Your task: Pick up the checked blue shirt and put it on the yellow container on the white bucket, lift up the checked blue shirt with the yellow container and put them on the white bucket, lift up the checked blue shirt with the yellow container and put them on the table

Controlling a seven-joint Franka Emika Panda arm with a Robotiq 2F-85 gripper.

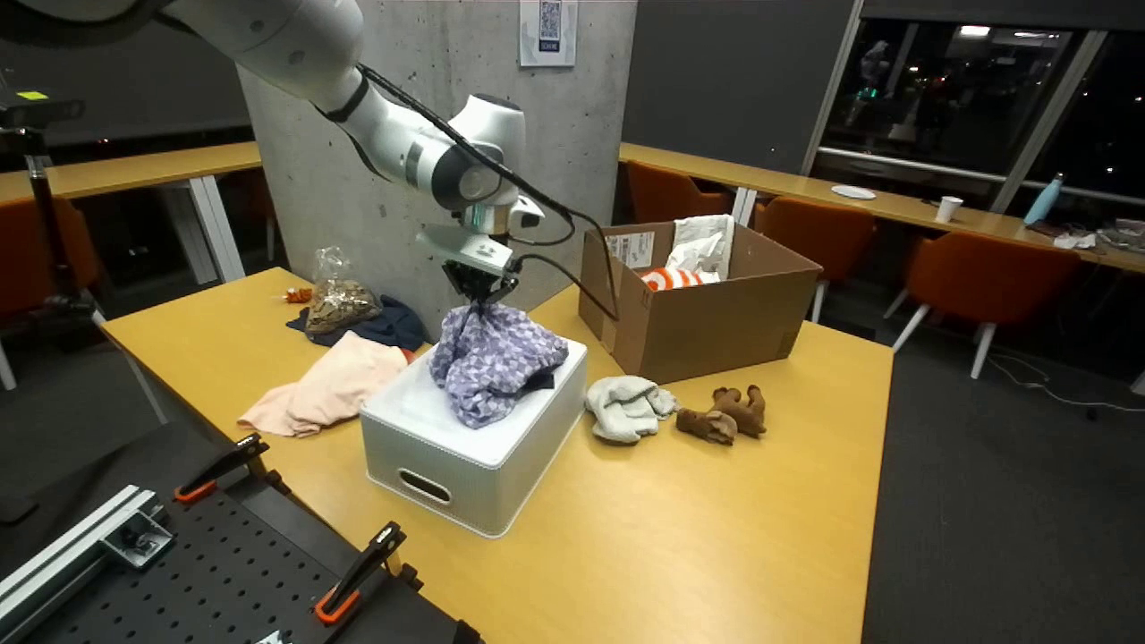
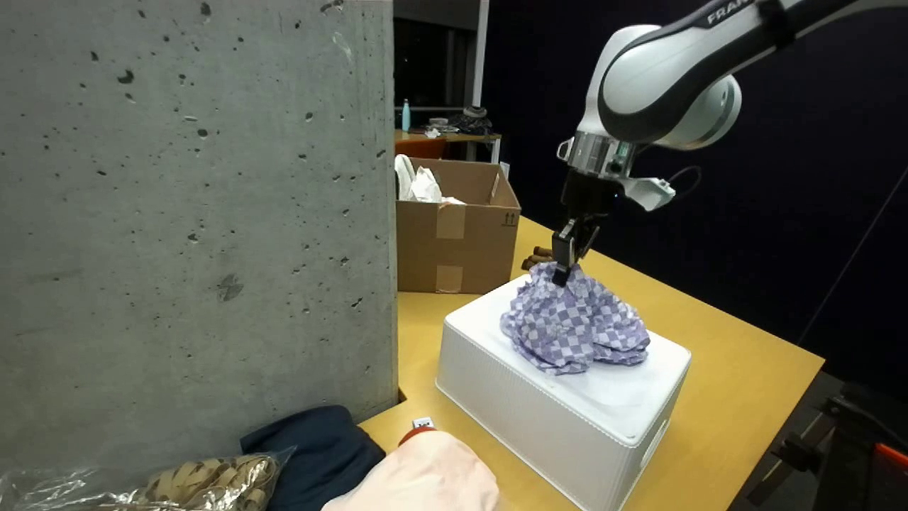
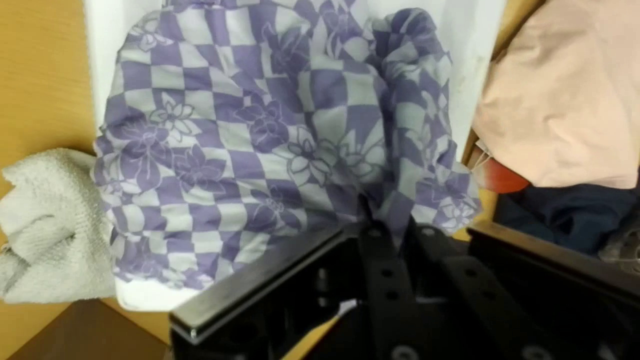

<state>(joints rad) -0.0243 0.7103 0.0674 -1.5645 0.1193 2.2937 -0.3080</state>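
Checked shirt (image 2: pixel 571 326) (one), purple and white, bunched on the flat top of the white bucket (image 2: pixel 525 419) (one) and drawn up to a peak at the tool (image 1: pixel 481 300). The tool pinches a fold of the shirt, its two sides pressed close. Just beside the bucket lies a grey-white cloth (image 1: pixel 626 407), and next to that a brown plush toy (image 1: pixel 738 413). An open cardboard box (image 1: pixel 716 326) stands near them, its walls rising above the surface (image 1: pixel 716 510); it holds white material (image 1: pixel 702 246) and an orange-and-white striped item (image 1: pixel 671 279). On the bucket's other side lie a pink cloth (image 1: pixel 335 385) and a dark blue cloth (image 1: pixel 401 324), the latter partly under a clear bag (image 1: pixel 344 304). A concrete pillar (image 2: pixel 198 213) rises near the bucket; in an exterior view its edge cuts off the cardboard box. The arm (image 1: pixel 394 134) reaches in from above in both exterior views, slanting down and bending at the wrist, so that the tool points downward over the bucket. Count of cloths besides the shirt: three; of clamps (image 1: pixel 362 570) at the edge of the black perforated plate (image 1: pixel 215 568): two.
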